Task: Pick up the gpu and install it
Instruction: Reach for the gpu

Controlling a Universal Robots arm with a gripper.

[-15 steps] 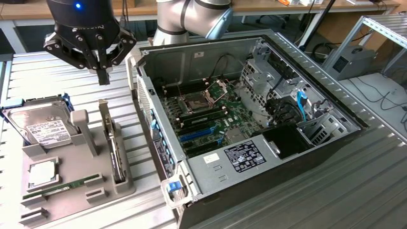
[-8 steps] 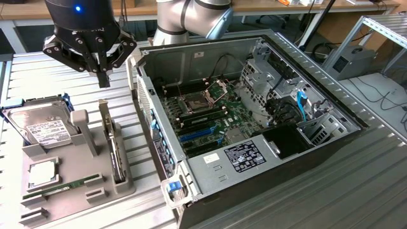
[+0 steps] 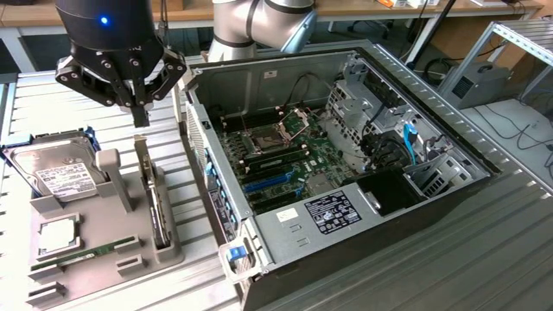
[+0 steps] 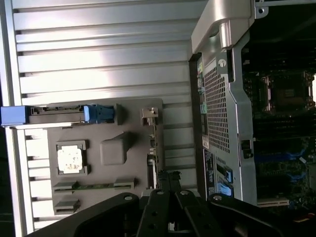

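Beside the perforated wall of the open computer case, on the exterior view's left, the parts for the job are laid out on a ribbed metal table. The case lies on its side with its panel off. It holds the motherboard, whose blue slots carry no card, so the install looks not yet begun.

The gripper hangs outside the case, near that same wall and above the tray. Its jaws are pressed together on nothing.

The gray holder tray lies just beside the case wall and holds four things. The hard drive stands in the pocket farthest from the case.

The gpu stands on edge in the slot nearest the case, its long axis running parallel to the wall. It lies straight below the closed fingertips and apart from them, with one end of the card under the gripper. In the wrist view the fingertips sit over the card's edge.

The memory stick and the processor chip rest in their pockets on the side of the tray away from the case.
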